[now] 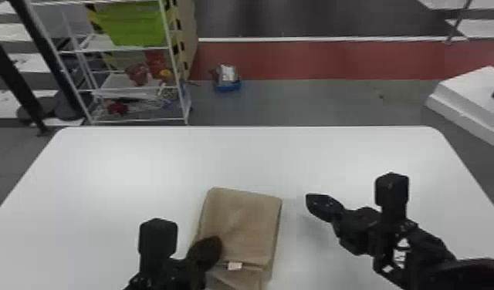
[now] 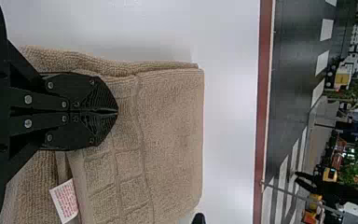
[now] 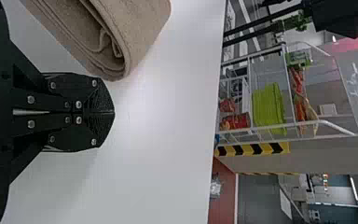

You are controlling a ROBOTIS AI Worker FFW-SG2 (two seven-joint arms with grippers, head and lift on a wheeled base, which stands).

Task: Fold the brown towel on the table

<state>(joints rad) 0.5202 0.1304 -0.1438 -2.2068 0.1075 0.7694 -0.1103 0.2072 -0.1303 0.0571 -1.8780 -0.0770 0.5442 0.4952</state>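
Note:
The brown towel (image 1: 244, 227) lies folded in layers near the table's front edge, its white label facing up at the near part. Over the towel's left side is my left gripper (image 1: 215, 247). In the left wrist view the left gripper (image 2: 116, 112) has its fingers together above the towel (image 2: 172, 140); whether cloth is pinched cannot be told. My right gripper (image 1: 310, 202) is to the right of the towel, apart from it. The right wrist view has the right gripper (image 3: 113, 112) shut, beside the rolled, layered edge of the towel (image 3: 140, 28).
The white table (image 1: 142, 162) extends beyond and to both sides of the towel. Behind it stand a wire shelf (image 1: 130, 88) with a green bin and a small blue item (image 1: 227, 83) on the floor. White furniture (image 1: 470, 100) is at the right.

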